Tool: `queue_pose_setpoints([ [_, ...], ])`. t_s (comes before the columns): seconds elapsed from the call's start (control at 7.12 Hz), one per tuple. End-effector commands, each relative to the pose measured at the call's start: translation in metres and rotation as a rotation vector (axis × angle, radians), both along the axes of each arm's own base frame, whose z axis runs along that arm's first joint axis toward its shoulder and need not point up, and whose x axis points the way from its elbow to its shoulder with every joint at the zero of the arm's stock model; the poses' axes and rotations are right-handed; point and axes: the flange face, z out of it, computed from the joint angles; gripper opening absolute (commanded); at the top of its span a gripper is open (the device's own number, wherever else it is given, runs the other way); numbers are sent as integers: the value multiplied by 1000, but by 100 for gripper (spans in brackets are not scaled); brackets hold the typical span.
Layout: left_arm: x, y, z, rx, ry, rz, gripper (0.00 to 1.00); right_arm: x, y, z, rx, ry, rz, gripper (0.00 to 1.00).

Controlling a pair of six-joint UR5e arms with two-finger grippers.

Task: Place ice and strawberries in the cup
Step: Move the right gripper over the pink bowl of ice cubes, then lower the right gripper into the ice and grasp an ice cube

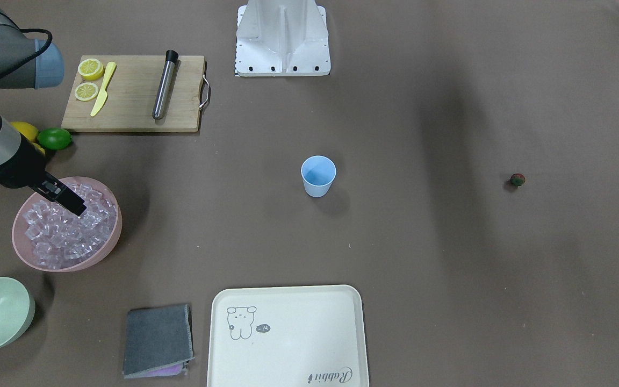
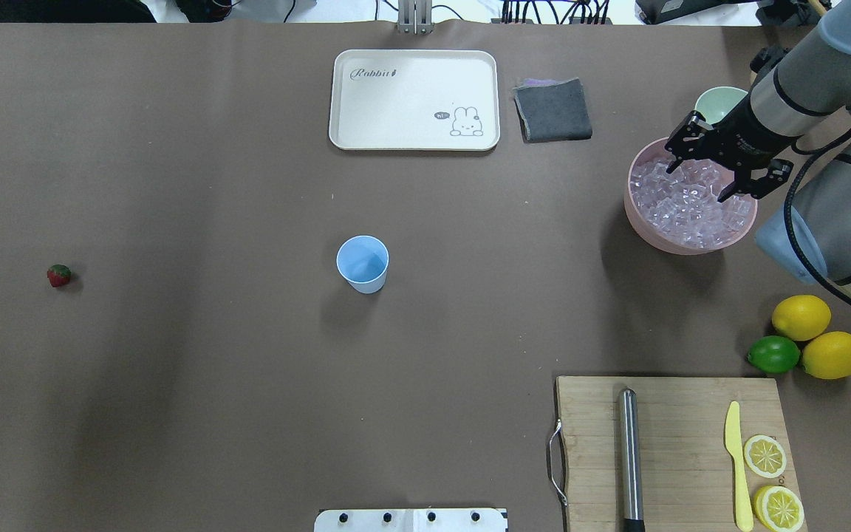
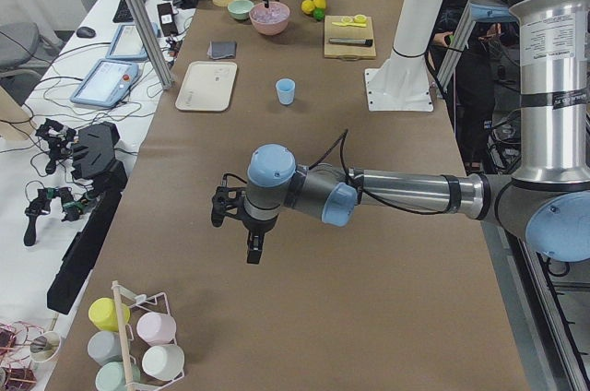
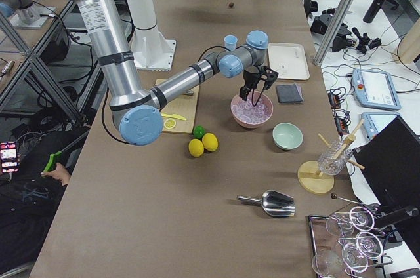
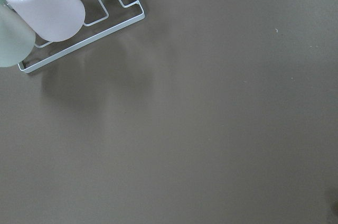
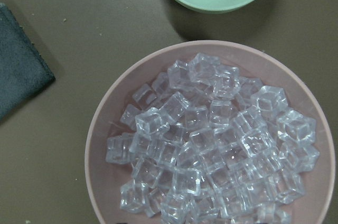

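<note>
The right gripper (image 2: 697,175) hangs spread open over the clear glassy ice cubes (image 6: 211,145) heaped in the round pink bowl (image 6: 97,129), gripping nothing. A pale green bowl (image 2: 717,103) sits just beside that one, with a folded grey cloth (image 2: 552,111) near. The small light blue plastic cup (image 2: 362,264) stands mid-table, well apart. The tiny red strawberry (image 2: 59,275) lies way off on the robot's left. As for the left gripper (image 3: 236,234), can't tell if it's open.

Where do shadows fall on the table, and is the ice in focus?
Overhead exterior: a soft shadow lies beside the cup, and a broad dim band crosses the table. Right wrist-mounted: the ice is sharp, with small glints. Left wrist-mounted: a soft shadow lies beside the rack.
</note>
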Motion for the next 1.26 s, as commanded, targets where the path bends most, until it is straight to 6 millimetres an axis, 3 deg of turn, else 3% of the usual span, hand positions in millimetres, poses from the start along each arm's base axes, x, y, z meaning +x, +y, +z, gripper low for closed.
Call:
queue_pose_setpoints([
  [0.0,0,-1,0,1,0,0,98,-19,-11,29,3,-8,5,77],
  [0.7,0,0,0,-1,0,0,98,-53,-9,43,9,35,-9,77],
  [1.12,0,1,2,-4,0,0,98,-57,-10,42,9,35,-14,76],
])
